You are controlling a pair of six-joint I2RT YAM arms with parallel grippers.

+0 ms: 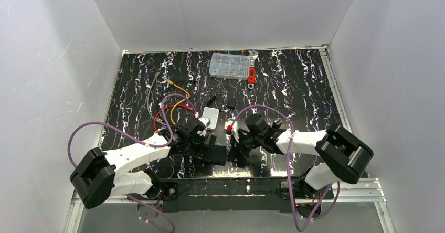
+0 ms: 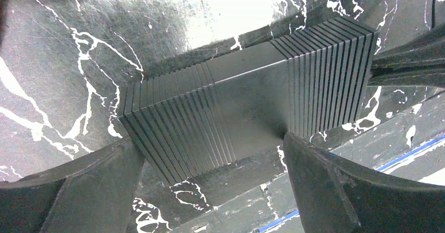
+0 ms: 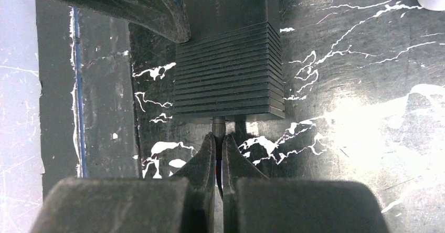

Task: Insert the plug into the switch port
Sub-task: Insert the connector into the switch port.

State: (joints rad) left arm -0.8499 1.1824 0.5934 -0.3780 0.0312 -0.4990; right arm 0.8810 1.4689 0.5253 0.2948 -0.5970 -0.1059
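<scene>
The flat black ribbed box (image 1: 217, 154) lies near the front of the table. My left gripper (image 1: 205, 147) is open at it, with one finger by the box's left end and the other at the middle of its long front side. My right gripper (image 3: 218, 138) is shut on a small dark grey round plug (image 3: 218, 125). The plug's tip touches the box's near face (image 3: 231, 112). No socket or blue-edged face shows. A thin orange cable (image 1: 180, 90) lies at the back left, and I cannot make out its clear connector.
A white-grey rounded box (image 1: 211, 116) sits just behind the black box, with a red wire (image 1: 159, 122) and purple cables to its left. A clear parts case (image 1: 229, 66) and a red tool (image 1: 252, 75) stand at the back. White walls enclose the table.
</scene>
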